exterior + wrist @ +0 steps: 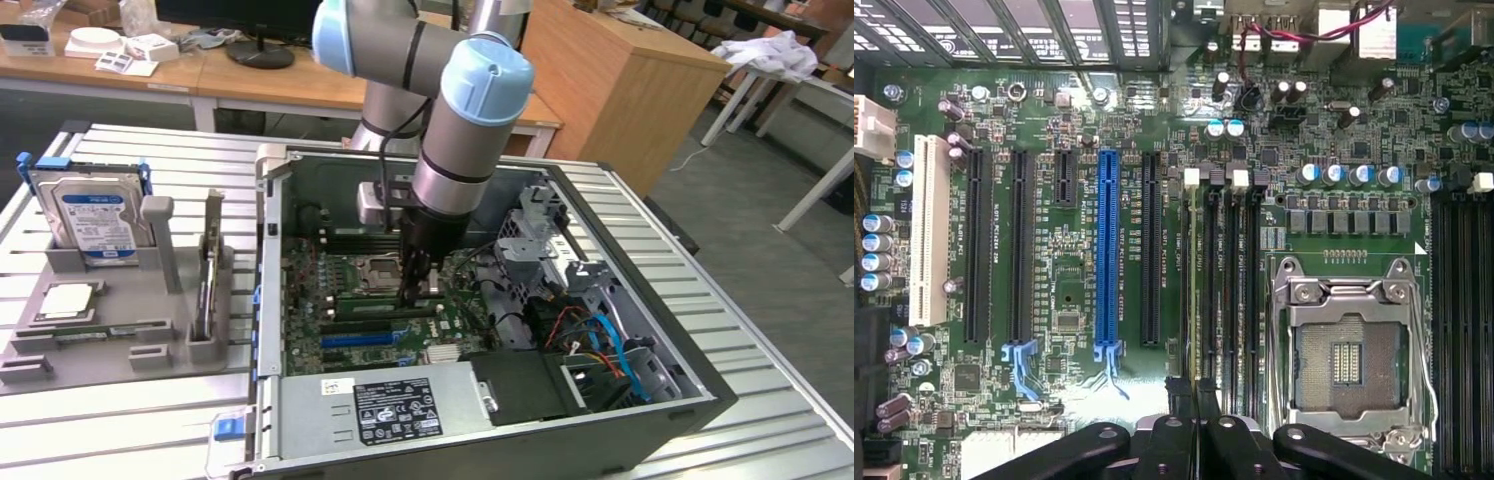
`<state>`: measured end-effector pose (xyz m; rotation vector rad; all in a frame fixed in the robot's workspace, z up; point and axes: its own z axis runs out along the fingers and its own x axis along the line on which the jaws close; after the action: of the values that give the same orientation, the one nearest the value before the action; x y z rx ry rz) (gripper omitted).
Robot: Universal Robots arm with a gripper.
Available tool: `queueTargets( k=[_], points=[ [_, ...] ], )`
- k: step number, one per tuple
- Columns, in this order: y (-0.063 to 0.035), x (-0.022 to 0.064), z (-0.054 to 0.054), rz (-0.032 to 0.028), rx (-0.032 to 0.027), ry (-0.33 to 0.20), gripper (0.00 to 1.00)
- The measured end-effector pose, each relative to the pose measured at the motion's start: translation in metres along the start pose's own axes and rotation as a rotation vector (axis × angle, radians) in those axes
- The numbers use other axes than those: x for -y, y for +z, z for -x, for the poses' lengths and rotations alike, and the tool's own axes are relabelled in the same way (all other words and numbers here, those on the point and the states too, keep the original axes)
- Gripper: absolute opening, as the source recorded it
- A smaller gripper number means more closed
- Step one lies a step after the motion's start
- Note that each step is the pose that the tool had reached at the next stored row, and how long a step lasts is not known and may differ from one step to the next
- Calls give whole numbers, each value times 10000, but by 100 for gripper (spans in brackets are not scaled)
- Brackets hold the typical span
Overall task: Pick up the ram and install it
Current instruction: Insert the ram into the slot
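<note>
Exterior view: slatted metal table (134,420) among wooden desks (267,82), hand (422,290) pinched shut over motherboard (315,345).

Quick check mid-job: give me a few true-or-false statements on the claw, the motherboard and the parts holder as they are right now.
1. The claw is inside the open computer case, over the motherboard. True.
2. The claw stands wide open. False: it is shut.
3. A cooler covers the CPU socket. False: the socket is bare and uncovered.
4. The hard drive stands in the grey holder, outside the case. True.
</note>
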<state>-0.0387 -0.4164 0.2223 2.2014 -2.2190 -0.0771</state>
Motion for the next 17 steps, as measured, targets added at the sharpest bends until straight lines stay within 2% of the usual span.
queueTargets(
  k=[1,2,7,9,12,17],
  points=[
    [0,-1,0,2,1,1,13],
    [1,0,0,0,1,1,37],
    [-2,0,1,-1,2,0,37],
    [-31,-1,1,-1,2,0,37],
    [-129,-6,3,-1,3,0,37],
    [-357,-16,9,0,2,0,37]
  ],
)
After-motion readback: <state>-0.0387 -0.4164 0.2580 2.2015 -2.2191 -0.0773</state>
